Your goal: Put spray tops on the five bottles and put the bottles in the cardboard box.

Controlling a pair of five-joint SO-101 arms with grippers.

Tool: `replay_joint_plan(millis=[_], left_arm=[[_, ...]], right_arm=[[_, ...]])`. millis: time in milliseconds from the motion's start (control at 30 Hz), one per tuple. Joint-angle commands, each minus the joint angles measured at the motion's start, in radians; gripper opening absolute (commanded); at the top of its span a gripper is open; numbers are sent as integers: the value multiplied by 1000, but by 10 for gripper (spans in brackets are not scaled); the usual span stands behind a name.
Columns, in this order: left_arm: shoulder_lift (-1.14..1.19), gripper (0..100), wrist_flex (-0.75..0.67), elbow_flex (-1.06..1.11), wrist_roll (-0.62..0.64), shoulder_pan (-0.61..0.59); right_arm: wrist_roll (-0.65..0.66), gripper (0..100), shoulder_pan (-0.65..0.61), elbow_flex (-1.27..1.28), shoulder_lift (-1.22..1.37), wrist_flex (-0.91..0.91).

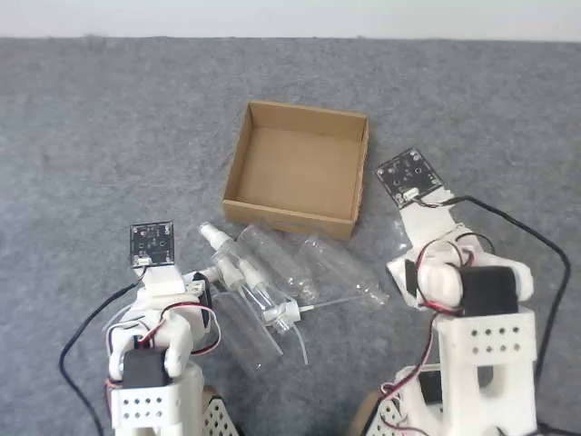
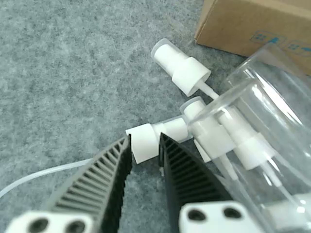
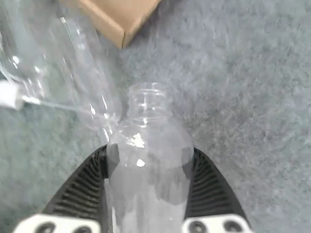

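Note:
The open cardboard box [image 1: 295, 168] stands at the middle back of the grey carpet. In front of it lie several clear bottles [image 1: 340, 268] and white spray tops [image 1: 215, 236] in a loose heap. My left gripper [image 2: 145, 141] is down at the left edge of the heap, part open around a white spray top [image 2: 146, 148] that rests on the carpet. Two more spray tops [image 2: 182, 68] lie just beyond it, by a clear bottle [image 2: 272, 97]. My right gripper [image 3: 148, 153] is shut on an uncapped clear bottle [image 3: 146, 131], whose open neck points away from the wrist toward the box corner [image 3: 116, 14].
Thin dip tubes [image 1: 295, 341] trail from the spray tops across the carpet. Both arm bases [image 1: 481, 345] stand at the near edge. Bare carpet spreads left of and behind the box.

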Motion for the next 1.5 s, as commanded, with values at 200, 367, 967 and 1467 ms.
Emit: replay_joint_plan(millis=[200,367,967,1467], left_arm=[[-14,84,5,-8,9,2],[-14,84,5,-8,9,2],[-14,84,5,-8,9,2],[-14,84,5,-8,9,2]], right_arm=[[-222,6,-101,-64,-68,-160],[-285,6,-108,-63,-88,-219],[-288,6,-214,187,-435,-427],[-328,6,-214,595,-791,-708]])
